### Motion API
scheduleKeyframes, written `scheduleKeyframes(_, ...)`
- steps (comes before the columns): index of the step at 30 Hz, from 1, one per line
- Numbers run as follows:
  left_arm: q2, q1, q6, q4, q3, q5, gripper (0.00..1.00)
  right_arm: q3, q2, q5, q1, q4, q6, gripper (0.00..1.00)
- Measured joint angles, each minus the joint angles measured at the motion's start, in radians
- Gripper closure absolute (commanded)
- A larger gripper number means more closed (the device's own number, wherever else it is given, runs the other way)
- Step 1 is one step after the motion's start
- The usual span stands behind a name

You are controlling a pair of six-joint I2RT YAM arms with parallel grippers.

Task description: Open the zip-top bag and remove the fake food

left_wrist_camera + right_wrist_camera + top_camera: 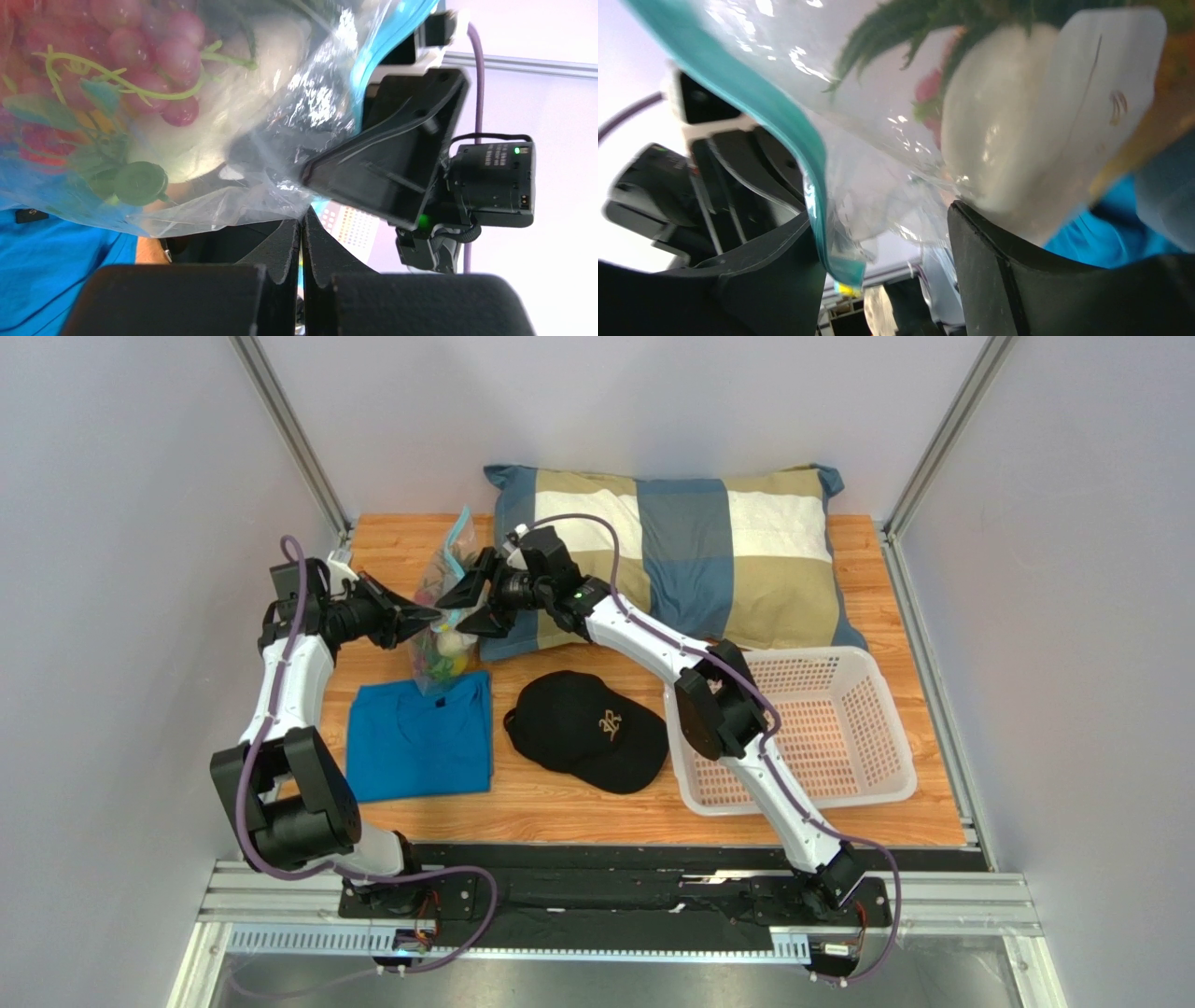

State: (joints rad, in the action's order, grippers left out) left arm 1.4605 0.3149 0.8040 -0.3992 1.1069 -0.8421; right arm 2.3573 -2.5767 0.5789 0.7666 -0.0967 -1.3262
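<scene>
L gripper (302,234) pinches zip-top bag (281,133); fake food (140,49) blurred, cropped.

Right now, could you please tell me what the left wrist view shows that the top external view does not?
Only the left wrist view shows the dark red grapes on a green stem pressed against the clear plastic, and the left pincer closed on a fold of the bag. Only the top external view shows the checked pillow. Both show the zip-top bag, the blue shirt and the right pincer.
</scene>
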Motion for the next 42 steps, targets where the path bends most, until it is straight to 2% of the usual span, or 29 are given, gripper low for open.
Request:
scheduleKeyframes(3,-0.014,0.000,0.002,-0.002,0.000,0.002,1.00,-0.057,0.059,0.004,0.002,-0.083,0.061,0.39)
scheduleKeyframes(9,-0.024,0.000,0.003,-0.014,0.000,0.013,1.00,-0.071,0.135,-0.023,0.003,-0.222,0.095,0.37)
scheduleKeyframes(10,-0.024,0.000,0.004,-0.014,0.000,0.016,1.00,-0.076,0.150,-0.024,0.006,-0.244,0.090,0.39)
scheduleKeyframes(11,-0.024,0.000,0.005,-0.014,0.000,0.019,1.00,-0.079,0.161,-0.028,0.010,-0.268,0.083,0.46)
scheduleKeyframes(14,-0.031,0.000,0.006,-0.017,0.000,0.044,1.00,-0.103,0.199,-0.034,0.029,-0.325,0.055,0.50)
scheduleKeyframes(17,-0.051,0.000,0.002,-0.030,0.000,0.074,1.00,-0.148,0.228,-0.041,0.055,-0.331,0.031,0.54)
scheduleKeyframes(24,-0.100,0.000,0.000,-0.036,-0.013,0.103,1.00,-0.169,0.235,-0.043,0.082,-0.304,-0.016,0.54)
scheduleKeyframes(42,-0.113,0.000,-0.013,-0.023,-0.062,0.094,1.00,-0.258,0.280,-0.073,0.070,-0.251,-0.065,0.57)
